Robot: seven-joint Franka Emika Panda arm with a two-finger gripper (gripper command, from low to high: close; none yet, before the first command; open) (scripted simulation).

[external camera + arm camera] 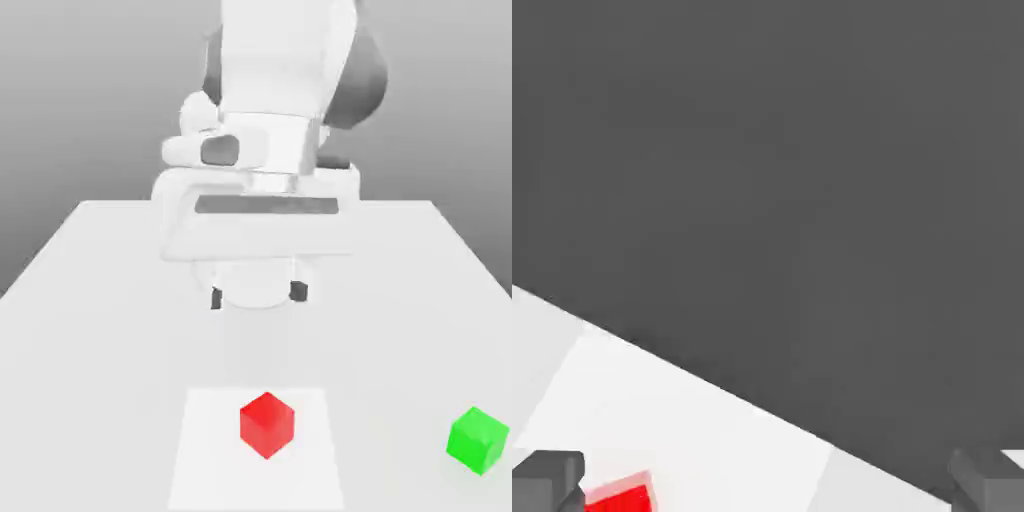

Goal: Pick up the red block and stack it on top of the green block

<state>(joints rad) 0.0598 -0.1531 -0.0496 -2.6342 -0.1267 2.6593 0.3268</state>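
Red cube [267,425] was seen at lower centre of the exterior view, on a white square patch [205,470], while the gripper [258,296] was held above it near mid-frame, fingers spread wide, nothing gripped. For the pick, judged the step in hand, the fingers were best kept spread, centred over the cube, turned to match two opposite faces, then lowered straight down before closing, since a corner pinch could have twisted it. Counted: one red cube, one green cube [477,440] at the exterior view's lower right, one gripper, one patch.
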